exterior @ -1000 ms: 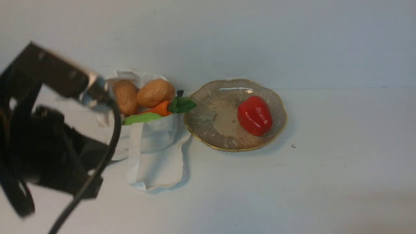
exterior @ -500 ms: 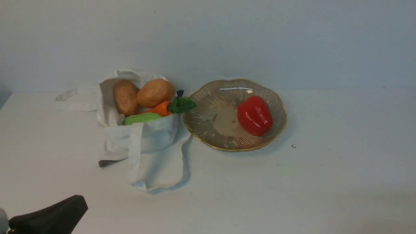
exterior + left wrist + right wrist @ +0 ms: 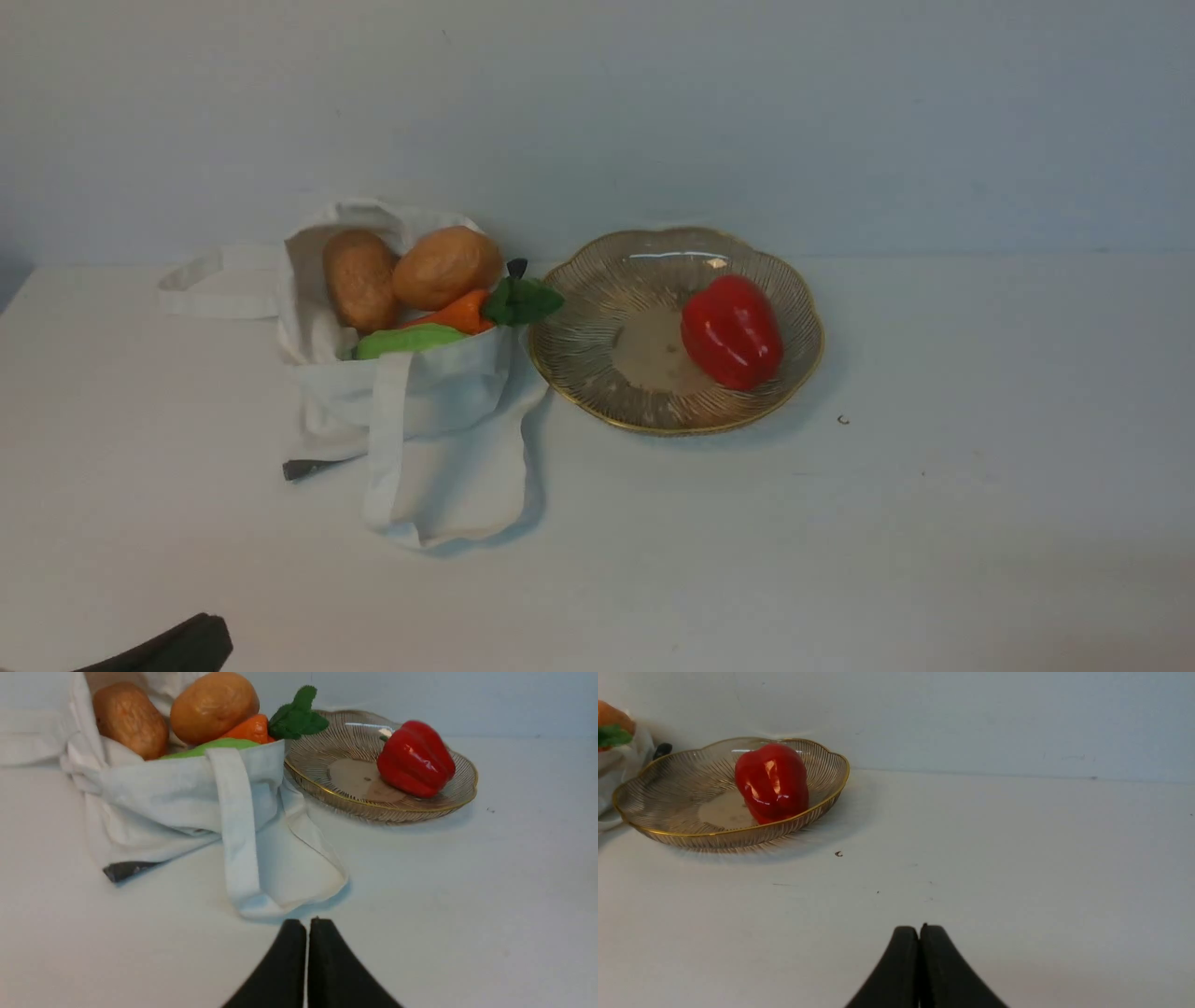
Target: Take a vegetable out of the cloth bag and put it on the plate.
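The red bell pepper point(image 3: 732, 330) lies on the right side of the gold-rimmed glass plate point(image 3: 597, 317); it also shows in the left wrist view point(image 3: 415, 759) and the right wrist view point(image 3: 771, 782). The white cloth bag point(image 3: 439, 411) slumps left of the plate, mouth open. My left gripper point(image 3: 307, 921) is shut and empty, held above the table well back from the bag; only a dark tip of it point(image 3: 177, 646) shows at the front view's bottom left. My right gripper point(image 3: 919, 928) is shut and empty, well back from the plate point(image 3: 668, 793).
Two brown potatoes point(image 3: 446, 267), an orange carrot with green leaves point(image 3: 459, 312) and a green vegetable point(image 3: 401, 340) sit in the bag's mouth. A strap handle point(image 3: 201, 280) lies left of the bag. A wall stands close behind. A small dark speck point(image 3: 843, 420) lies right of the plate.
My left arm has pulled back from in front of the bag, down and out toward the bottom left corner of the front view. Pepper, plate and bag have not moved.
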Tool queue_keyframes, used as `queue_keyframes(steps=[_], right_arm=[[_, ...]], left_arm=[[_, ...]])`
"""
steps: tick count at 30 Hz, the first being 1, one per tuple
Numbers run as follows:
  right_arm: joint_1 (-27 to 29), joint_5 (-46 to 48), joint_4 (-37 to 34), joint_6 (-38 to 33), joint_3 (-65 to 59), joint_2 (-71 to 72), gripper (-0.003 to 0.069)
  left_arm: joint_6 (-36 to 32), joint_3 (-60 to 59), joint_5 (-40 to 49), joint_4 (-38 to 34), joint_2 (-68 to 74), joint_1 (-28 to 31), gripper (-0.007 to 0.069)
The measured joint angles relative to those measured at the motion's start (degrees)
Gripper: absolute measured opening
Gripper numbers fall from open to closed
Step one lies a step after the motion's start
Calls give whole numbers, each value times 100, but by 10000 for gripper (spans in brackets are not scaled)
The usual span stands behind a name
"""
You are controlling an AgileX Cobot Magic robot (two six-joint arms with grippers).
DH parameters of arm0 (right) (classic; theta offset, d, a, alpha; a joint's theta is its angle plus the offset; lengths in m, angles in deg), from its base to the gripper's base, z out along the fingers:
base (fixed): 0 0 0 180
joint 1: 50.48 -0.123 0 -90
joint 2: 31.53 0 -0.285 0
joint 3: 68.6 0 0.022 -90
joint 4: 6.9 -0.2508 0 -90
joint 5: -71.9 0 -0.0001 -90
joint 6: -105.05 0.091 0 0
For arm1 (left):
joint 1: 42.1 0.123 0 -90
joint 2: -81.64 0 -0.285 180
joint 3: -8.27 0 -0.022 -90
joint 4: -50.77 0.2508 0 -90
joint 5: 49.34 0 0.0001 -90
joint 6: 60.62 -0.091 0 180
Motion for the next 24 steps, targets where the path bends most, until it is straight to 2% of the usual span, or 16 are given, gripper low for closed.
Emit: queue_keyframes(steps=[1,2,3,4,5,6,8,9,10,13,15,24], right_arm=[[0,0,0,0,0,0,-15],[0,0,0,0,0,0,-15],[0,0,0,0,0,0,-15],[0,0,0,0,0,0,-15],[0,0,0,0,0,0,-15],[0,0,0,0,0,0,-15],[0,0,0,0,0,0,-15],[0,0,0,0,0,0,-15],[0,0,0,0,0,0,-15],[0,0,0,0,0,0,-15],[0,0,0,0,0,0,-15],[0,0,0,0,0,0,-15]], left_arm=[[12,-6,0,81,-24,0,-5],[156,-21,88,662,-182,0,-5],[563,-21,271,1631,-421,8,-5],[844,-21,358,2138,-545,28,-5],[844,-21,388,2263,-545,28,-5],[1604,-41,658,3182,-804,137,-5],[2531,-110,851,4081,-1046,320,-5],[2622,-120,868,4226,-1066,339,-5],[3370,-140,941,4744,-1218,501,-5],[4152,-139,1122,5458,-1428,708,-5],[4434,-139,1235,5734,-1502,854,-5],[4617,-139,1478,5927,-1527,1384,-5]])
